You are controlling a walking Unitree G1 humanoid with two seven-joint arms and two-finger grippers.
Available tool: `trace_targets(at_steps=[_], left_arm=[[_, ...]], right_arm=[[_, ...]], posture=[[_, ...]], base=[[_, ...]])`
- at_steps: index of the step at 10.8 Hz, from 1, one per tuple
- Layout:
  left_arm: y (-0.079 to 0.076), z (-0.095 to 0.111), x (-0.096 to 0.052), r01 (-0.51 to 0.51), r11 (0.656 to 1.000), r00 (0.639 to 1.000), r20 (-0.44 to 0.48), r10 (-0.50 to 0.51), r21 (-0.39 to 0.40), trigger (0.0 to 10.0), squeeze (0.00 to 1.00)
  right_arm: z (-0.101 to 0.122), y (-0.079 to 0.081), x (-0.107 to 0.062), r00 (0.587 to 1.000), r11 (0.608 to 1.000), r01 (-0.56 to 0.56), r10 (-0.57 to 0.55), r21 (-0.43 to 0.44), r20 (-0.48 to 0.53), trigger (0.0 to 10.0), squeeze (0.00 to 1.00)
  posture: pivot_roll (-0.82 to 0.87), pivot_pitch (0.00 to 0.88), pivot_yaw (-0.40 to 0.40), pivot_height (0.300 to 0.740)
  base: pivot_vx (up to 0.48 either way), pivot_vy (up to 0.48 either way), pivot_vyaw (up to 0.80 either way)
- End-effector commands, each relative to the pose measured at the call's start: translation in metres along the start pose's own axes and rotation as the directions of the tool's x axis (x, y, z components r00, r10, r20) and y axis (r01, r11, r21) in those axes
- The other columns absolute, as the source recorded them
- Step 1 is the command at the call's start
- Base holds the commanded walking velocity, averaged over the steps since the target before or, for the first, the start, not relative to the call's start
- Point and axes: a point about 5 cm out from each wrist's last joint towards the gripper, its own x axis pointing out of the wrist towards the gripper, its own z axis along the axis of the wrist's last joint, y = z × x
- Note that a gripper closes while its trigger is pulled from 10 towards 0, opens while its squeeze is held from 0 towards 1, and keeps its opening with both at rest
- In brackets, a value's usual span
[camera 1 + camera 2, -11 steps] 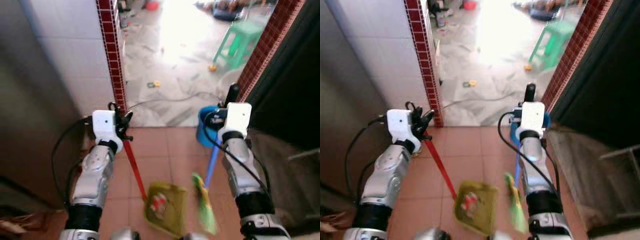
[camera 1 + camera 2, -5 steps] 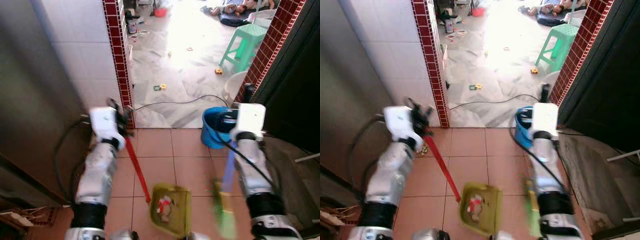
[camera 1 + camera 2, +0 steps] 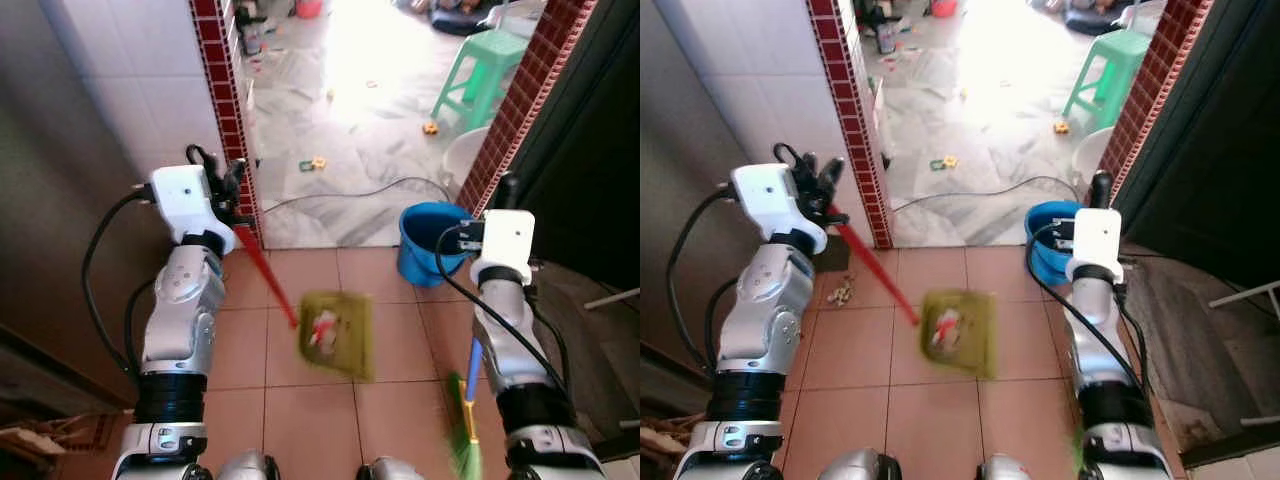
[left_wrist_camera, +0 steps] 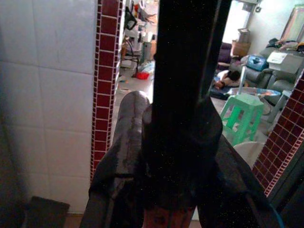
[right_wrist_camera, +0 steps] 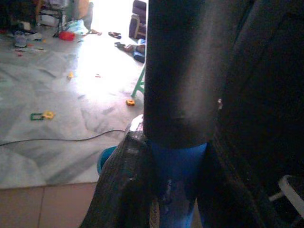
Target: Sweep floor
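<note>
Left gripper [image 3: 228,185] clamped on red dustpan handle [image 3: 265,280], beside the red-brick pillar [image 3: 222,110]. Olive-green dustpan [image 3: 337,334] blurred, apparently raised over terracotta tiles in front of the pillar, red and white scraps inside. Right gripper [image 3: 505,195] closed around black top of blue broom handle [image 5: 178,164], well right of the pillar, next to blue bucket [image 3: 430,240]. Green broom bristles [image 3: 463,440] low beside right forearm. Beyond the pillar: marble floor [image 3: 350,150] with black cable [image 3: 350,195], scattered small litter, green stool [image 3: 480,75].

no readable text, labels or numbers anywhere
</note>
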Motion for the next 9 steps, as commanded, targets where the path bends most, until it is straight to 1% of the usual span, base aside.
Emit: trace_targets(at_steps=[1,3,4,5,6,7,9], left_arm=[[-0.004,0.008,0.001,0.029,1.0,0.999,0.035,-0.029,-0.004,10.0,0.0],[-0.008,0.007,-0.002,0.046,0.999,0.999,0.029,-0.046,-0.007,10.0,0.0],[-0.009,0.004,-0.003,0.04,0.999,0.999,0.019,-0.04,-0.021,10.0,0.0],[-0.009,0.002,-0.004,0.033,0.999,0.999,0.014,-0.033,-0.036,10.0,0.0],[-0.01,-0.001,-0.005,0.032,0.999,0.999,0.007,-0.032,-0.041,10.0,0.0],[-0.008,-0.001,-0.005,0.026,0.999,1.0,0.003,-0.026,-0.039,10.0,0.0],[-0.005,-0.002,-0.006,0.005,0.999,1.0,0.0,-0.005,-0.045,10.0,0.0]], right_arm=[[0.013,0.006,0.006,0.999,1.0,-0.006,0.006,-0.004,0.04,10.0,0.0],[0.019,0.021,0.003,0.997,0.999,-0.052,0.051,0.009,0.056,10.0,0.0],[0.017,0.021,0.0,0.997,0.999,-0.054,0.054,0.008,0.054,10.0,0.0],[0.015,0.019,-0.001,0.997,0.999,-0.053,0.053,0.004,0.052,10.0,0.0],[0.011,0.012,-0.001,0.998,0.999,-0.045,0.045,-0.006,0.046,10.0,0.0],[0.01,0.009,-0.001,0.998,0.999,-0.042,0.042,-0.011,0.044,10.0,0.0],[0.009,0.005,-0.001,0.998,0.999,-0.039,0.04,-0.017,0.042,10.0,0.0]], posture=[[-0.03,0.0,0.01,0.74],[-0.04,0.0,0.018,0.74],[-0.05,0.0,0.02,0.74],[-0.05,0.0,0.02,0.74],[-0.05,0.0,0.015,0.74],[-0.05,0.0,0.013,0.74],[-0.05,0.0,0.009,0.74]], base=[[0.0,-0.319,0.0],[0.0,-0.375,0.0],[0.0,-0.439,0.0],[0.0,-0.439,0.0],[0.0,-0.439,0.0],[0.0,-0.322,0.0],[0.0,0.0,0.0]])
